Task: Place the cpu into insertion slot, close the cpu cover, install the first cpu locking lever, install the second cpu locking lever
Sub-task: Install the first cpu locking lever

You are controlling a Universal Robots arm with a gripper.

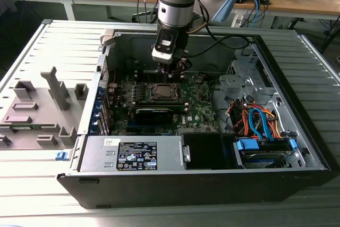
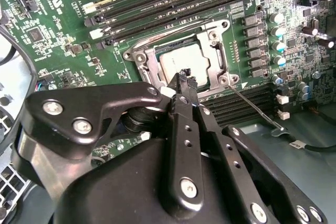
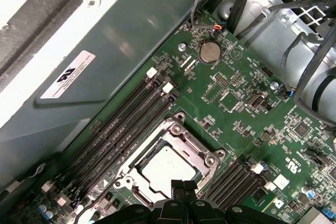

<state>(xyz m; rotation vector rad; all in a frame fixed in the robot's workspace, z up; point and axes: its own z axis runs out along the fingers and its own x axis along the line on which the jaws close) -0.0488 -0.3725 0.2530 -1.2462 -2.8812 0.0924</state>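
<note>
Cpu (image 2: 181,60) is lying under the closed cpu cover (image 2: 217,51); clenched, empty hand (image 2: 184,75) is hovering beside it, with the loose locking lever (image 2: 257,106) probably needing pressing down.

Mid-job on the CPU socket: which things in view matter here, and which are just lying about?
Job: cpu, lying inside the window of the lowered cpu cover; locking lever, a thin rod beside the cover; gripper, tips at the cover's edge.
Lying about: memory slots; coin battery; power supply box; blue and orange cables; grey tray.

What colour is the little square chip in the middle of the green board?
Dull silver-grey. The cpu shows best in the first wrist view.
</note>
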